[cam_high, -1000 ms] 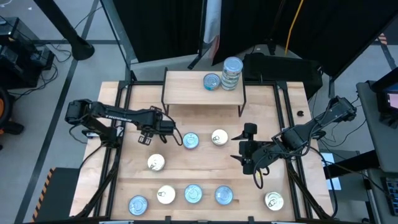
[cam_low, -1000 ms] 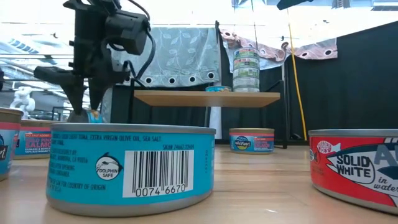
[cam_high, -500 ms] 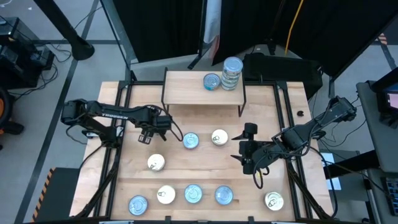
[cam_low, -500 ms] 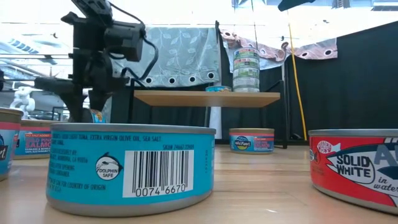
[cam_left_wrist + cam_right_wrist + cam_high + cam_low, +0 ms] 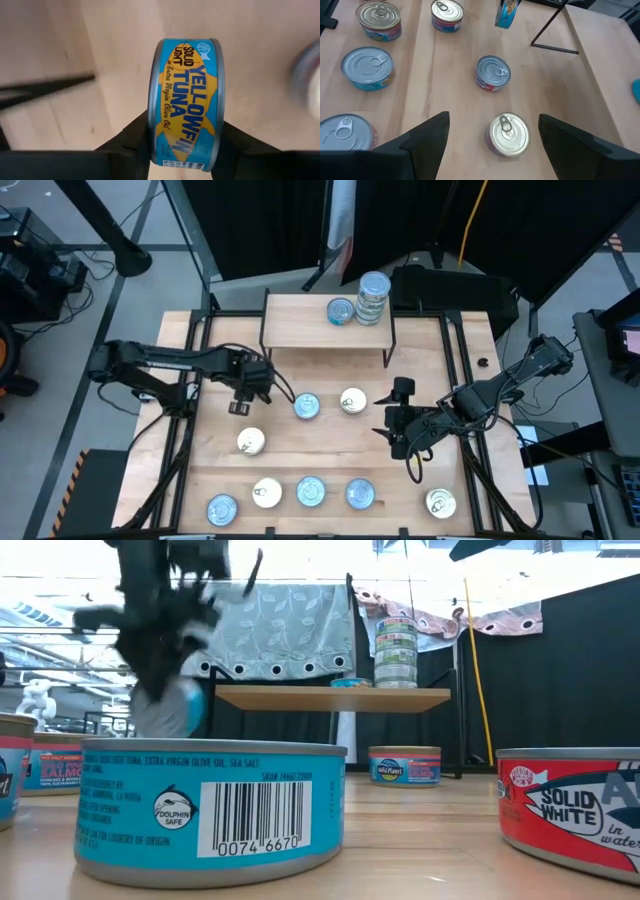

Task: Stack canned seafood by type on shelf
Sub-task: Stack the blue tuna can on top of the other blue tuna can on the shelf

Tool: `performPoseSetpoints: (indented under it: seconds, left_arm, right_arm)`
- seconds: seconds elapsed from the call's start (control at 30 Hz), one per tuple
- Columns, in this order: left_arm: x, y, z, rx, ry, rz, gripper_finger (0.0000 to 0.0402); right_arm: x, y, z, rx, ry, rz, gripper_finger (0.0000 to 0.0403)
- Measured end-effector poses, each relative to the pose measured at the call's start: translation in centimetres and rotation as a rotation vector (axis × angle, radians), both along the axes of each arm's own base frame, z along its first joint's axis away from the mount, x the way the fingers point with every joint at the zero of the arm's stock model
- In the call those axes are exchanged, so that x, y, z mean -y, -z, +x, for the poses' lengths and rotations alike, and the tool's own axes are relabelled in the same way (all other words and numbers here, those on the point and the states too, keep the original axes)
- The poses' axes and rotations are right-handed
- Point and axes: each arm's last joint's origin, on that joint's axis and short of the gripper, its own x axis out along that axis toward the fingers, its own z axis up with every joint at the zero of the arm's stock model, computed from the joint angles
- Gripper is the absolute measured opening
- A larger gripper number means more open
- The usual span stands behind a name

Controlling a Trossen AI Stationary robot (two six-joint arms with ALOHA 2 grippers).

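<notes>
Your left end effector (image 5: 182, 150) is clamped on a blue-and-yellow "Yellowfin Tuna" round metal tin (image 5: 186, 102), held on edge above the light wooden bench (image 5: 320, 450) at left centre of the high view. Your right end effector (image 5: 398, 418) hangs at right centre, fingers spread wide and gripping nothing. At the top centre stands the small wooden-topped, black-legged shelf (image 5: 300, 325), carrying a tall stack of tins (image 5: 372, 298) beside a single blue-lidded tin (image 5: 340, 311).
</notes>
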Motion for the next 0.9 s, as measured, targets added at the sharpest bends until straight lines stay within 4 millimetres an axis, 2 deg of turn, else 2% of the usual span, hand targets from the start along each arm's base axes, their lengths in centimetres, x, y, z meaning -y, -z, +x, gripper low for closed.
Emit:
performPoseSetpoints:
  seconds: [0.1,0.23,0.37,0.47,0.57,0.67,0.8,0.9]
  left_arm:
    - [0.9,-3.5,1.2,0.215,0.005,-0.020,0.0139]
    - [1.3,-8.8,3.5,0.610,0.025,-0.012,0.0139]
    - [0.0,-13.9,5.2,1.018,-0.053,-0.002,0.0139]
    - [-2.3,-16.2,5.9,1.236,-0.213,-0.031,0.0139]
    - [-6.2,-17.1,5.7,1.395,-0.394,-0.166,0.0139]
    - [-10.7,-16.8,4.9,1.428,-0.509,-0.343,0.0139]
    - [-15.8,-14.1,5.0,1.345,-0.665,-0.517,0.0139]
    - [-18.4,-11.8,6.0,1.330,-0.793,-0.581,0.0139]
  right_arm:
    - [0.1,-0.1,0.0,0.009,0.003,-0.047,0.0297]
    - [0.4,-0.5,0.2,0.075,0.068,-0.224,0.0297]
    - [0.8,-1.0,0.3,0.121,0.152,-0.415,0.0297]
    - [1.0,-1.4,0.4,0.130,0.190,-0.532,0.0297]
    - [1.0,-1.8,0.5,0.121,0.209,-0.662,0.0297]
    - [1.0,-2.3,0.6,0.132,0.245,-0.730,0.0297]
    - [0.6,-2.5,0.2,0.165,0.246,-0.695,0.0297]
    - [0.5,-2.4,0.1,0.155,0.228,-0.699,0.0297]
